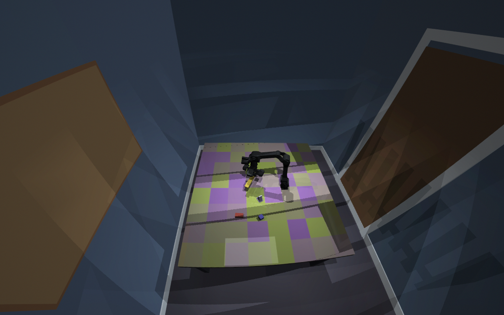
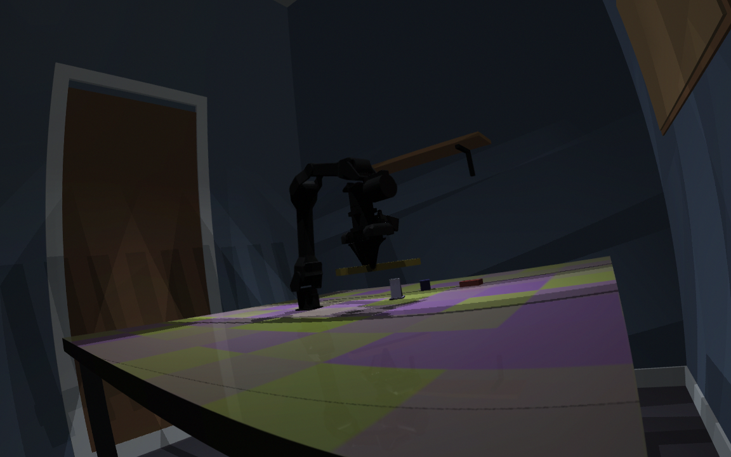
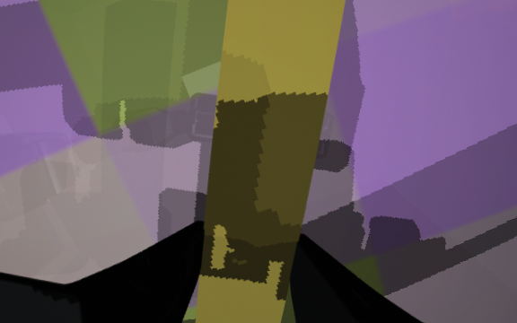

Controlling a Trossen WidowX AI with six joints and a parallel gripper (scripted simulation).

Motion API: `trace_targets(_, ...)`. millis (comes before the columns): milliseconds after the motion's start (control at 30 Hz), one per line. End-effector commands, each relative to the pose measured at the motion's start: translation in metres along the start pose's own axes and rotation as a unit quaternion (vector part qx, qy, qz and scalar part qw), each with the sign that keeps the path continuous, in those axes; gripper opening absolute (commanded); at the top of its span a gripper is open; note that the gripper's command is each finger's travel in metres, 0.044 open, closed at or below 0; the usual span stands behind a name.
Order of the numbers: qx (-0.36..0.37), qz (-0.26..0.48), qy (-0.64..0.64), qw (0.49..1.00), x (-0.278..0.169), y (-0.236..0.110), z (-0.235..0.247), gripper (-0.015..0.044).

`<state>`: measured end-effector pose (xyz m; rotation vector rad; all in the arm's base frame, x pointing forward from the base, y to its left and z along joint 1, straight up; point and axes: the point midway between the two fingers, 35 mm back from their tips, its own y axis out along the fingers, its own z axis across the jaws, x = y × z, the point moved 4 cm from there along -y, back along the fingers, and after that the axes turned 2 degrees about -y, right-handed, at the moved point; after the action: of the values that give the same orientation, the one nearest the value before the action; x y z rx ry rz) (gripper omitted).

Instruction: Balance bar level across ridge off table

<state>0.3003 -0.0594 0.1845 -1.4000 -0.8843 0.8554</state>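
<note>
My gripper [image 1: 250, 178] [image 2: 370, 266] [image 3: 249, 238] is shut on the yellow bar [image 1: 248, 183] [image 2: 396, 264] [image 3: 276, 63] near its middle. It holds the bar roughly level, clear above the checkered table [image 1: 277, 235] [image 2: 470, 341]. In the wrist view the bar runs from bottom to top between the two black fingers. The ridge [image 1: 260, 198] [image 2: 395, 288] is a small grey-blue upright piece. It stands on the table a little in front of the bar and below it.
A small blue cube [image 1: 260, 217] [image 2: 424, 284] and a flat red block [image 1: 239, 215] [image 2: 470, 282] lie on the table beyond the ridge. The arm's base [image 1: 284, 183] [image 2: 306, 284] stands to the side of the bar.
</note>
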Motion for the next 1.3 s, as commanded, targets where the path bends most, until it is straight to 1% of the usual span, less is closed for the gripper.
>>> trace_targets(0, -0.008, 0.001, -0.001, 1.000, -0.001, -0.014, 0.001, 0.0000)
trace_targets(133, -0.008, 0.000, -0.016, 1.000, 0.005, -0.014, 0.004, 0.0000)
trace_targets(667, -0.006, -0.001, -0.177, 0.984, 0.055, -0.015, 0.041, 0.0000)
trace_targets(967, -0.005, -0.003, -0.274, 0.962, 0.080, -0.015, 0.066, 0.0000)
trace_targets(1267, -0.005, -0.004, -0.373, 0.928, 0.103, -0.015, 0.092, 0.0000)
